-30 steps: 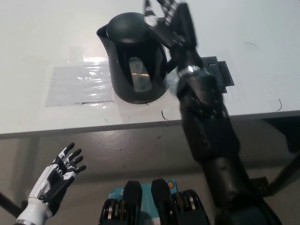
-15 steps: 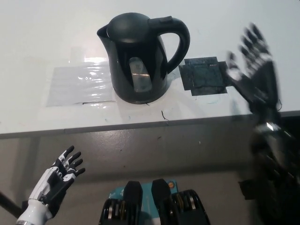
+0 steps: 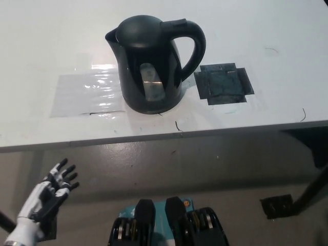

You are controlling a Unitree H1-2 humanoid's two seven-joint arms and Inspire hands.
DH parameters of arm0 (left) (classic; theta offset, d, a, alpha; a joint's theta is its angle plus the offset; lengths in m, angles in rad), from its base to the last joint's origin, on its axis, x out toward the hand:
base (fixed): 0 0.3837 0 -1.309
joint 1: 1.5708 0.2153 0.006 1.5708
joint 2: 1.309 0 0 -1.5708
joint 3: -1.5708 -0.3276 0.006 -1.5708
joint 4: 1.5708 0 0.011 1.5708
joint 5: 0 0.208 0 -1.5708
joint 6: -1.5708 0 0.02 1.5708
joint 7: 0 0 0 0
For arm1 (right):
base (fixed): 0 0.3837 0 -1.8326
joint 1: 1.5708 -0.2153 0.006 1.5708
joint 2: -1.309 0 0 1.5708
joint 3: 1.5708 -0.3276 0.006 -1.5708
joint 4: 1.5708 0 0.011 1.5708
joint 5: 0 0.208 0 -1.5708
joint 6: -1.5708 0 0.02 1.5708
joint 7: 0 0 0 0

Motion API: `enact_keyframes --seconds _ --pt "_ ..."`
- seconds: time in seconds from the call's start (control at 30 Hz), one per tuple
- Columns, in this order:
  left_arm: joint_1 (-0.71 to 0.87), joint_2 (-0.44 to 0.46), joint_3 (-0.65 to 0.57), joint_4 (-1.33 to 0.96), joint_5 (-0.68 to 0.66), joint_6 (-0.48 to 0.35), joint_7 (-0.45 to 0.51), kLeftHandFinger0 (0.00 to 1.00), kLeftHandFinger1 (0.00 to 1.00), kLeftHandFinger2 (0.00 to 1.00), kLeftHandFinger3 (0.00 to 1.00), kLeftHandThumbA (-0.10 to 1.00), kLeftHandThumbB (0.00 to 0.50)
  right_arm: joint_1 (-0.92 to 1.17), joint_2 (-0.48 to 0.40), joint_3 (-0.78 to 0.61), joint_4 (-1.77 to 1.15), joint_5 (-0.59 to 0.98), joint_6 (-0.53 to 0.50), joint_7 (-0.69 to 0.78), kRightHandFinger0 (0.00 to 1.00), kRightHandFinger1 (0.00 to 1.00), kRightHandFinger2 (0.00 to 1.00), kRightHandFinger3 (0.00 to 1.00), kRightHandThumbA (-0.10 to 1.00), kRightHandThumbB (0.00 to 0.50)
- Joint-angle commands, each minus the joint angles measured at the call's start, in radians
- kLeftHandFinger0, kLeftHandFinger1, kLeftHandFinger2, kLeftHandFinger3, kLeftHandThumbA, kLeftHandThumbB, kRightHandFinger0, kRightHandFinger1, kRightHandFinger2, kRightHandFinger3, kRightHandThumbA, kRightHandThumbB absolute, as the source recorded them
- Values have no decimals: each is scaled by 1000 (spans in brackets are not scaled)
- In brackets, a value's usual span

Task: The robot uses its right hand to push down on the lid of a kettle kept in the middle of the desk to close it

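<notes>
- On the white desk [image 3: 46, 41] stands the black electric kettle [image 3: 151, 66], upright near the middle, spout to the picture's left and handle to the right.
- Its domed lid [image 3: 138, 28] looks seated flush on the body, so I'd judge the closing push done, with nothing left but to rest.
- Beside the kettle lie a clear tape patch [image 3: 84, 95] on one side and a dark tape patch [image 3: 224, 83] on the other.
- The white left hand [image 3: 43, 200] hangs below the desk edge at lower left, fingers spread, holding nothing.
- The black right hand is out of sight.
</notes>
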State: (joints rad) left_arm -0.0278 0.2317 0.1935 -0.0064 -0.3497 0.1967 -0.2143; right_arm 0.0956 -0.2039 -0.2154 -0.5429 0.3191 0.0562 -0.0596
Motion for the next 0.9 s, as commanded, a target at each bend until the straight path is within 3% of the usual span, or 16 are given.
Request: enact_keyframes --seconds 0.0,0.23,0.3,0.43,0.6,0.87 --pt "1 33 29 -36 -6 -29 -3 1000 1000 1000 1000 208 240 19 -7 -30 -39 132 -35 37 1000 1000 1000 1000 111 0" --pt "-1 27 38 -46 -12 -11 -1 1000 1000 1000 1000 185 240 -5 33 -5 85 100 -45 49 1000 1000 1000 1000 -93 0" --pt "-3 29 42 -43 -11 -15 -2 1000 1000 1000 1000 191 253 -17 44 2 113 92 -45 50 1000 1000 1000 1000 -88 0" --pt "-11 28 42 -40 -3 -24 -3 998 1000 1000 1000 191 221 -60 89 12 250 81 -68 49 1000 1000 1000 1000 -100 0" --pt "-10 27 44 -34 -8 -32 -9 1000 1000 1000 1000 207 218 -106 120 10 380 57 -70 46 1000 1000 1000 1000 -100 0" --pt "-25 28 51 -18 -10 -47 -10 1000 1000 1000 1000 207 217 -180 118 18 501 82 -62 83 1000 1000 1000 1000 -100 0"
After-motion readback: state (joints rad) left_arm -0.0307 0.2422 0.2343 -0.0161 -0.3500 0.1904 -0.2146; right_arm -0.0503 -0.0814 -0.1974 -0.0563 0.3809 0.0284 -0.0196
